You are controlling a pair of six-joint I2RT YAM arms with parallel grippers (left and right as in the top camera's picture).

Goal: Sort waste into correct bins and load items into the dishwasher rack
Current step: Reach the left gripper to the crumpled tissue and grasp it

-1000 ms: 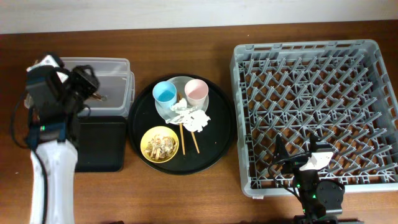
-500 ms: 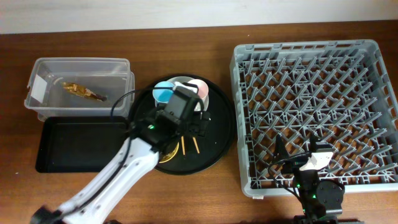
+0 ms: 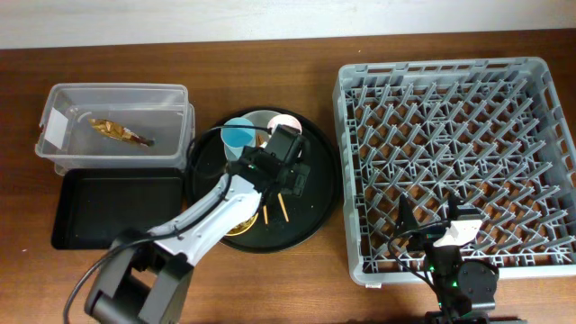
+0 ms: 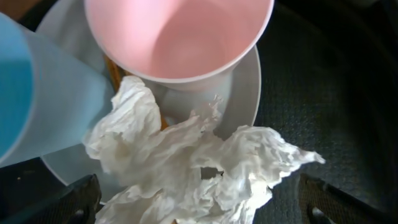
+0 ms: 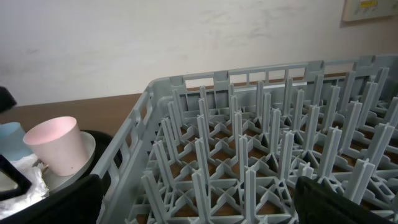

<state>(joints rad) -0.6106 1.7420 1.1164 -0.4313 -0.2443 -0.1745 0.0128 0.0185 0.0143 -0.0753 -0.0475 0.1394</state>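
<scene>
The left arm has been swung away from the clear tub (image 3: 117, 88) and is now stretched over the round black tray (image 3: 310, 211). The left gripper (image 3: 290, 177) is held just above the crumpled white tissue (image 4: 186, 168). Its jaws are spread wide, one seen at each side of the tissue, and nothing is gripped by them. The big grey dishwasher rack (image 3: 441, 66) is seen on the right side of the table. The right gripper (image 3: 435, 225) is held over the rack's near edge, with its jaws spread wide too, and nothing is held there. The round black tray is set in the middle, between the rack and the two bins. The clear tub is placed at the far left, and the flat black tray (image 3: 117, 209) is laid just in front of it, touching it. The pale plate (image 4: 249, 87) is laid at the back of the round tray. The pink cup (image 4: 177, 37) and the blue cup (image 4: 43, 99) are stood upright on the plate, side by side. The tissue is draped over the plate's front edge, just beside both cups. The yellow bowl (image 3: 236, 227) is mostly hidden under the arm. The wooden chopsticks (image 3: 281, 207) are laid on the round tray, next to the bowl. The small gold-brown wrapper (image 3: 120, 132) is found lying inside the clear tub.
</scene>
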